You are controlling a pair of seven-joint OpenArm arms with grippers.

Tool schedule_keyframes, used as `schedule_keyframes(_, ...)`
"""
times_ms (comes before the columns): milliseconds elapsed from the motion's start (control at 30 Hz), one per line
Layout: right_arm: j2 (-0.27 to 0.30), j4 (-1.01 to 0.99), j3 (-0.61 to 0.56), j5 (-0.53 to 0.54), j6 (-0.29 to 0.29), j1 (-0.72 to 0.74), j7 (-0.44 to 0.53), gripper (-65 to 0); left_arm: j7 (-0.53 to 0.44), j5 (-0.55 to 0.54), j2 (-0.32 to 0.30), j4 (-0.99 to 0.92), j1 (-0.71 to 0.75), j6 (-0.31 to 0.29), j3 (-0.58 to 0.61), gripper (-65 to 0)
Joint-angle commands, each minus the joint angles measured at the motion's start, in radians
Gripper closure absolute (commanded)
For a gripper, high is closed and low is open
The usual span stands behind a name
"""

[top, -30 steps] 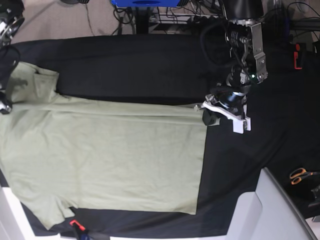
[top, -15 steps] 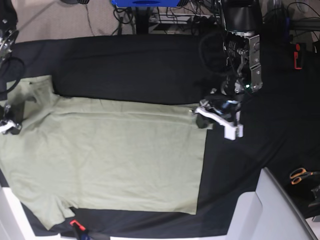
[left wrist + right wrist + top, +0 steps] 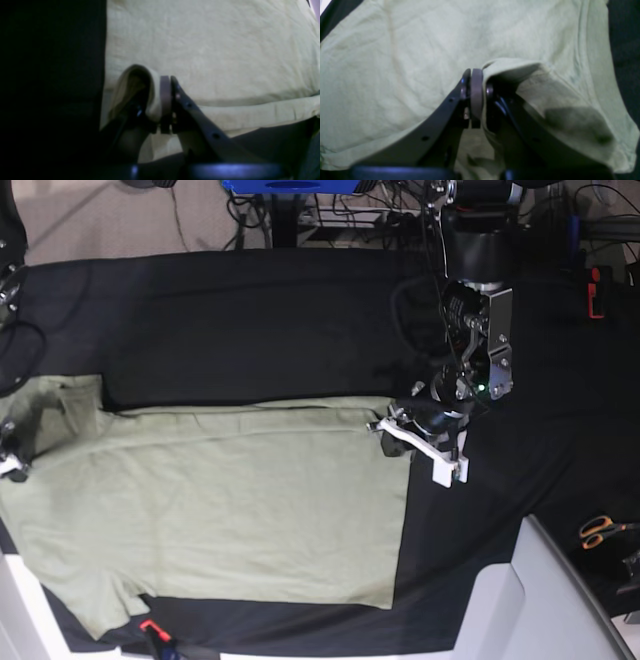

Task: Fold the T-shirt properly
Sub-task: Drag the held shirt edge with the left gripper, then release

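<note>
- Both arms have carried the far edge of the T-shirt [image 3: 230, 500] toward the near side since the earlier frames: the left pincer [image 3: 400, 432] has come in from beyond the hem corner and now sits over the cloth's upper right corner, and the sleeve end at the other side has been drawn down with it.
- Left pincer [image 3: 160, 105]: clamped on a small hump of the shirt's fabric, the jaws pressed together with the cloth bunched beside them. Held by this corner, the long edge can be laid over the body as one straight fold.
- Right pincer [image 3: 475, 97]: likewise shut on a raised fold of green cloth, which drapes over one finger. In the base view only a sliver of it shows at the left border [image 3: 10, 455], by the sleeve.
- Gripping both ends at once keeps the folded strip taut between them, which I judge is why the upper edge lies as a fairly even line.
- T-shirt's place: spread flat on the black-covered desk [image 3: 260, 320], neck end toward the base view's left, hem toward the middle.
- Around it: orange-handled scissors [image 3: 600, 530] lie well apart at the right, a small red object [image 3: 595, 292] sits near the far right edge, and a red-tipped clamp [image 3: 152, 632] stands just beside the shirt's near edge.
- Nothing lies on the shirt itself; the clamp near the lower sleeve looks like the only possible snag.
</note>
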Motion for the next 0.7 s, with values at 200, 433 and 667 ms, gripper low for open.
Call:
schedule_keyframes(200,0.022,0.015,0.003,0.015,0.007,0.025,0.059,-0.8,-0.020,-0.014,-0.002,0.016,-0.061,-0.012,-0.001,0.0)
schedule_keyframes(433,0.022,0.015,0.003,0.015,0.007,0.020,0.076,-20.6,-0.021,-0.018,-0.002,0.018,-0.066,-0.012,-0.003,0.0)
schedule_keyframes(667,0.021,0.058,0.014,0.022,0.005,0.007,0.107,-50.9,-0.021,-0.035,0.001,0.036,-0.088,-0.012,-0.130,0.0)
